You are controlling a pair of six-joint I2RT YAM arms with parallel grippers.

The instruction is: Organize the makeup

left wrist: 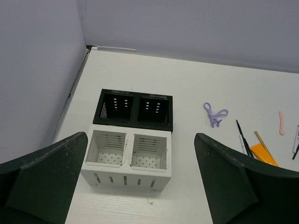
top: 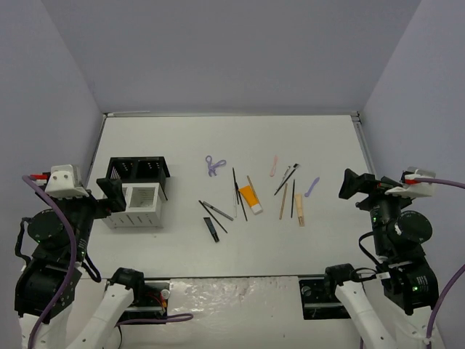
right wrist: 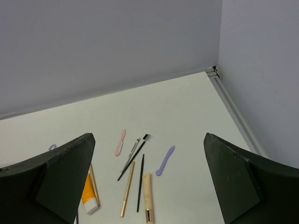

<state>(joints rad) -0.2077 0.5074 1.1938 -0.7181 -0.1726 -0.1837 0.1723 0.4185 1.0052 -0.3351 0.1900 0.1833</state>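
Makeup (top: 249, 196) unsorted right of slotted organizer (top: 154, 209) — left gripper (left wrist: 141, 136) and right gripper (right wrist: 149, 136) spread, empty — next, likely a low pinch.

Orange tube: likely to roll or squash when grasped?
The orange tube looks flat, so it probably won't roll. Likely soft, denting under a squeeze. A black pencil lies close beside it, so a push may drag that too.

The organizer box (top: 136, 195) stands at the left of the worktop (top: 305, 134). Well apart to its right lies the tube (top: 251, 198), with the scissor-like tool (top: 213, 166) behind and left of it, a thick stick (top: 299, 211) to its right, and a small spatula (top: 312, 187) farther right.
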